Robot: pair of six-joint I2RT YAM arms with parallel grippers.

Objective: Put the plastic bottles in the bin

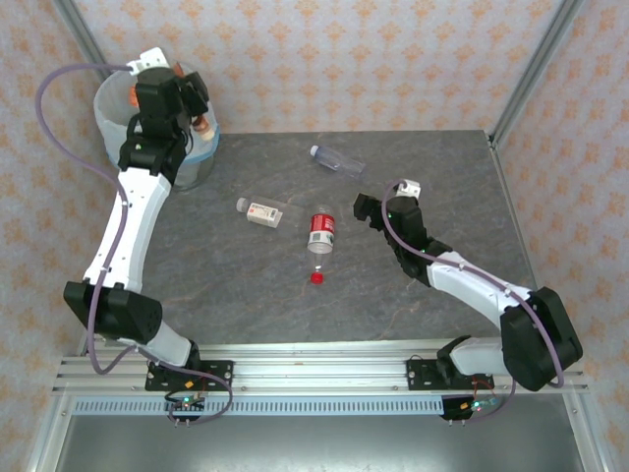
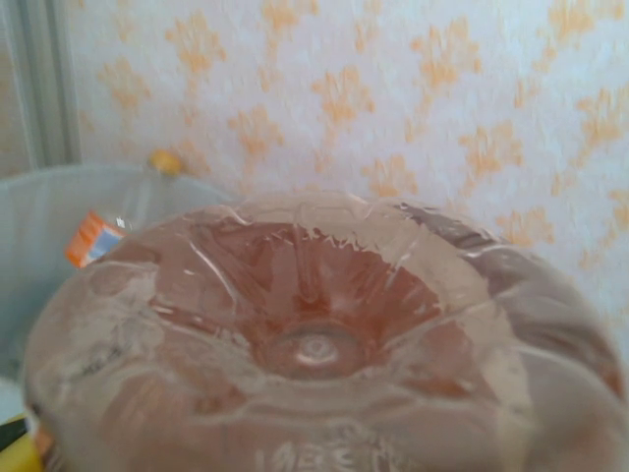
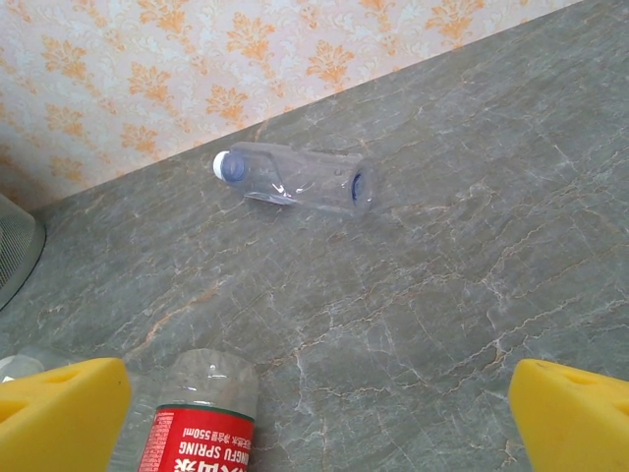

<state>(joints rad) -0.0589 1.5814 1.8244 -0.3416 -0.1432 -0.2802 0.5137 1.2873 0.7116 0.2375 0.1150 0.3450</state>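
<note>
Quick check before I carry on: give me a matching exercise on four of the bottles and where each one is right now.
Bottles:
1. red-label bottle
2. unlabelled bottle
3. white-label bottle
4. held bottle

Places:
A. gripped above the bin
B. farthest back on the table
C. at the centre of the table
D. on the table, nearest the bin

Pairs: 1-C, 2-B, 3-D, 4-A.

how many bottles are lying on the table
3: a clear bottle far centre, a white-labelled bottle left of middle, a red-labelled bottle at centre. More may be hidden.
</note>
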